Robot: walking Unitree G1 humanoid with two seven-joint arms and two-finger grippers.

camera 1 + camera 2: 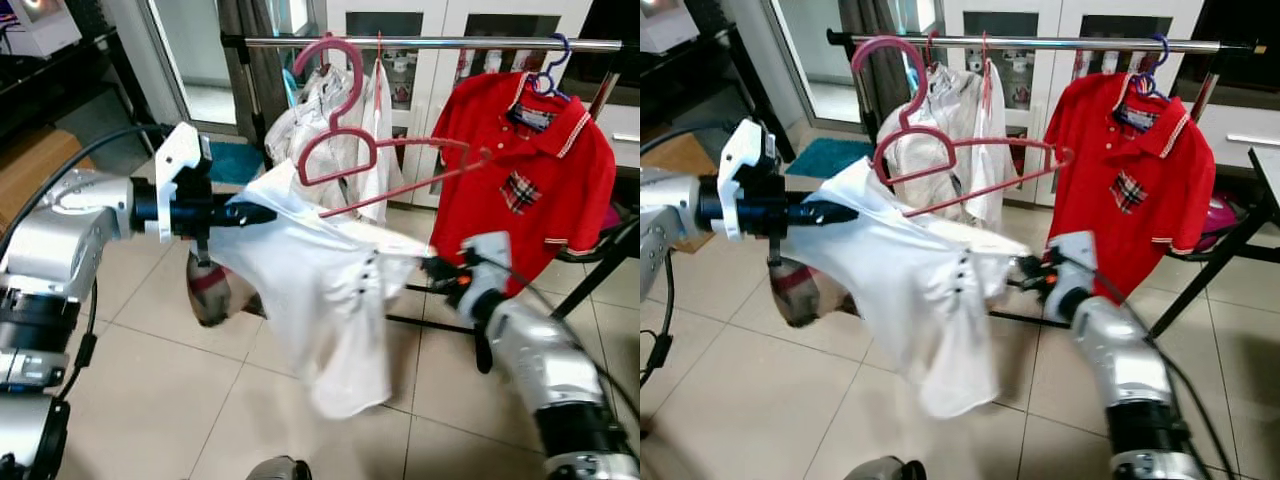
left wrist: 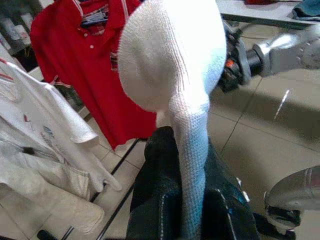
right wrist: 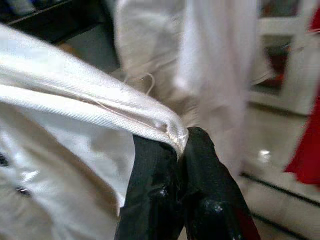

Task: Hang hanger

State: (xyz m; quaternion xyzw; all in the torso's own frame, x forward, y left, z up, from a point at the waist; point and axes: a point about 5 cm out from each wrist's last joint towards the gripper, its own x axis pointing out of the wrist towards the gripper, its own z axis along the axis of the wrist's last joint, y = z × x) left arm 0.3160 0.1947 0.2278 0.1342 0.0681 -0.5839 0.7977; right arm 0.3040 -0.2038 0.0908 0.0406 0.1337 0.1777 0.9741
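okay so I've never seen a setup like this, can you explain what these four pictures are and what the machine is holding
This is a walking humanoid robot with two silver arms, each ending in a two-fingered pincer. Two pictures come from cameras in its head; the other two look along each wrist.

The left pincer and right pincer each pinch an edge of a white shirt, stretched between them above the tiled floor. A pink hanger sits partly in the shirt, its hook well in front of the clothes rail and apparently not over it yet. A red polo shirt and pale garments already hang there.
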